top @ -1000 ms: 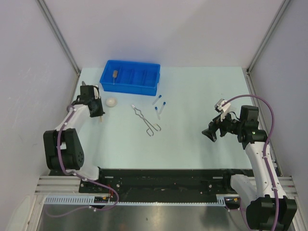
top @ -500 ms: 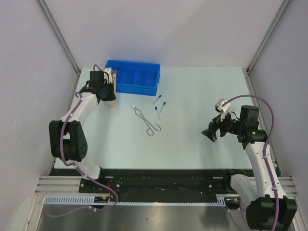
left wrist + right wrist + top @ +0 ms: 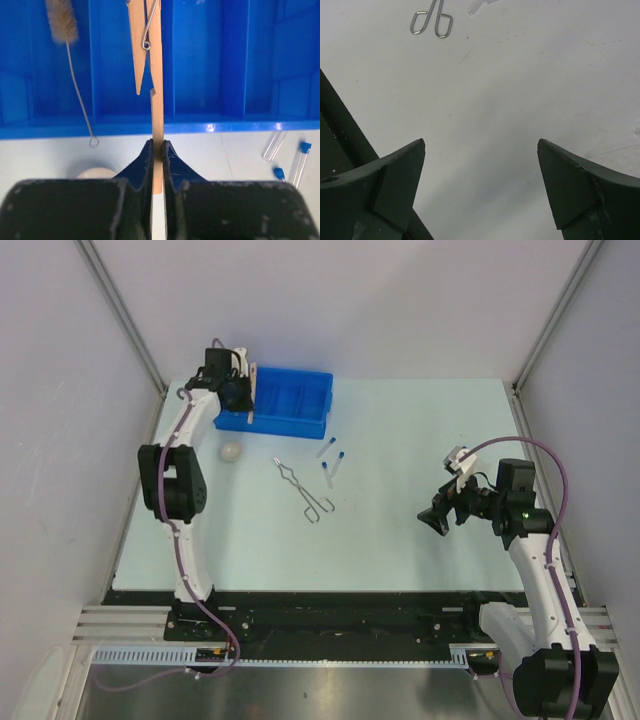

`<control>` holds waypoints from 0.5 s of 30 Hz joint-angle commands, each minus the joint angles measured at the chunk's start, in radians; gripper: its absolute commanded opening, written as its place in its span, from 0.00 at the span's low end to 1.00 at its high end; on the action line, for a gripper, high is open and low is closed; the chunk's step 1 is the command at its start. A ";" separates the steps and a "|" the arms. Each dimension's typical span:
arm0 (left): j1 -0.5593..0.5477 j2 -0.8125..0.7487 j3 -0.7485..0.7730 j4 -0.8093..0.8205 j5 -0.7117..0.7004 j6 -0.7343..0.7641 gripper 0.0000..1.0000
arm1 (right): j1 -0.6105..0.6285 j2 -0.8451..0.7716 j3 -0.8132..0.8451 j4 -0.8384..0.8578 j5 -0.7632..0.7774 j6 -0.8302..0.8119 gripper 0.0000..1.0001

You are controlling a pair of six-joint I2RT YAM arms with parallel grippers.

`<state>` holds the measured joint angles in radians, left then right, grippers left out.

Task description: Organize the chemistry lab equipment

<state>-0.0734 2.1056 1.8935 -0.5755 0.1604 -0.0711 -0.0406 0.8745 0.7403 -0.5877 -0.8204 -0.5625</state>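
Note:
My left gripper (image 3: 241,392) is shut on a tan wooden spring clamp (image 3: 250,396) and holds it over the left end of the blue bin (image 3: 285,424). In the left wrist view the clamp (image 3: 156,75) sticks out of my gripper (image 3: 157,150) over a bin compartment. A bristle brush on a wire stem (image 3: 62,25) lies in the compartment to the left. The white round dish (image 3: 231,452) sits on the table in front of the bin. The silver wire tongs (image 3: 305,490) and three blue-capped clear tubes (image 3: 330,462) lie mid-table. My right gripper (image 3: 437,516) is open and empty, well above the table at the right.
The bin (image 3: 225,60) has several divided compartments. The dish edge (image 3: 95,173) and tubes (image 3: 300,160) show below the bin's front wall. In the right wrist view my gripper (image 3: 481,145) faces bare table, with the tongs' loops (image 3: 431,20) far ahead. Grey walls stand on both sides.
My left arm has swung from beside the white dish up to the bin's left end, carrying the wooden clamp. The right arm has not moved.

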 commanded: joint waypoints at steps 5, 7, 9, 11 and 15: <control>-0.028 0.149 0.285 -0.125 -0.025 0.037 0.09 | 0.013 0.011 -0.001 0.003 -0.011 -0.022 1.00; -0.031 0.171 0.311 -0.133 -0.036 0.042 0.10 | 0.015 0.012 -0.001 0.002 -0.010 -0.022 1.00; -0.034 0.185 0.317 -0.133 -0.048 0.047 0.10 | 0.015 0.014 -0.001 0.002 -0.010 -0.022 1.00; -0.037 0.191 0.319 -0.136 -0.055 0.047 0.11 | 0.015 0.017 -0.001 0.002 -0.008 -0.022 1.00; -0.039 0.209 0.323 -0.141 -0.068 0.050 0.13 | 0.015 0.018 -0.001 0.003 -0.008 -0.023 1.00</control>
<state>-0.1051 2.2986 2.1666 -0.7025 0.1143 -0.0666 -0.0319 0.8890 0.7403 -0.5896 -0.8200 -0.5735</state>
